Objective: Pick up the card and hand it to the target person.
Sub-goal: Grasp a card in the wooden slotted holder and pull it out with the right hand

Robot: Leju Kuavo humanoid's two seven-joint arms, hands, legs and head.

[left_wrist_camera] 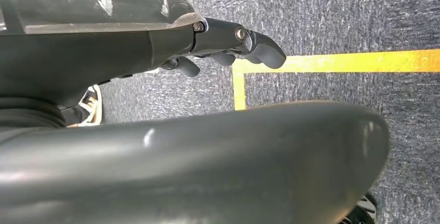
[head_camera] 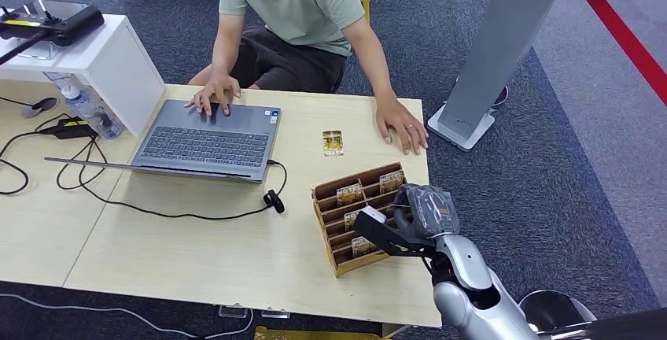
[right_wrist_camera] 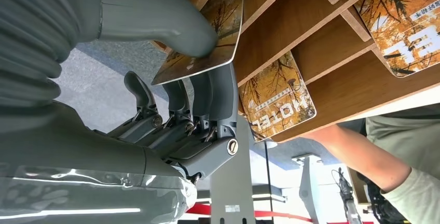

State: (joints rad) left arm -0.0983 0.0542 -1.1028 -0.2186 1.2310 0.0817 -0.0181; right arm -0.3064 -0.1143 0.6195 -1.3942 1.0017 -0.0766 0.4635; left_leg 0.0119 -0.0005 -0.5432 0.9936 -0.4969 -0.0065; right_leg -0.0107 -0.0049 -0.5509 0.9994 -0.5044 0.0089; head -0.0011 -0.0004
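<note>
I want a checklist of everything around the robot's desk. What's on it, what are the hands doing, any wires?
Surface: pale wooden table, two tops joined.
Job's things: wooden card rack with cards in its slots; one card flat on the table near the person.
Clutter: open laptop, white box, water bottle.
Hands: right hand pinches a card at the rack; left hand hangs over the carpet, holding nothing.
Cables: black cables loop across the table.
Surroundings: grey stand, red floor stripe.
</note>
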